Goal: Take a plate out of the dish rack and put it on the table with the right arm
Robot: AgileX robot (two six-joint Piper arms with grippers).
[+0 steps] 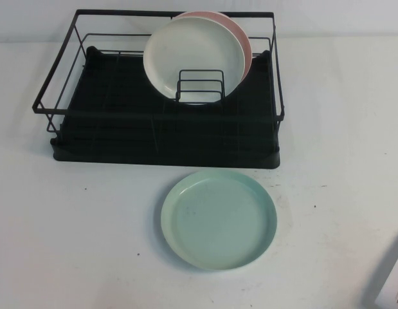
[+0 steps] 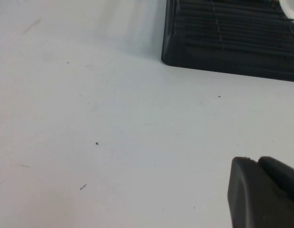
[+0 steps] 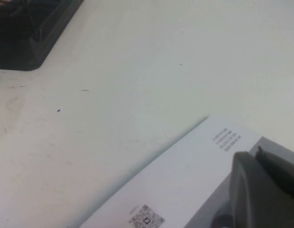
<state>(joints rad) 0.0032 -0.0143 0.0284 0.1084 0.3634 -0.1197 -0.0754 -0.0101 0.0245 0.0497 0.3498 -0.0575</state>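
Currently: plate [image 1: 218, 219] flat on table [image 1: 70, 232], rim up, near the front edge at mid-width, just in front of dish rack [image 1: 160, 138] and apart from it. Rack toward the far edge, long side parallel to the front edge. Cream-white plate [image 1: 194, 61] upright in the rack's right half, leaning back against pink plate [image 1: 245, 45], small wire dividers [image 1: 200, 85] in front of both. Left gripper [image 2: 263, 194] low over bare table toward the front left, rack's front-left corner visible beyond; finger state: closed, holding nothing. Right gripper [image 3: 265, 190] toward the front right corner, above a white printed sheet [image 3: 184, 185]; finger state: closed, holding nothing. Neither gripper touching the plate.
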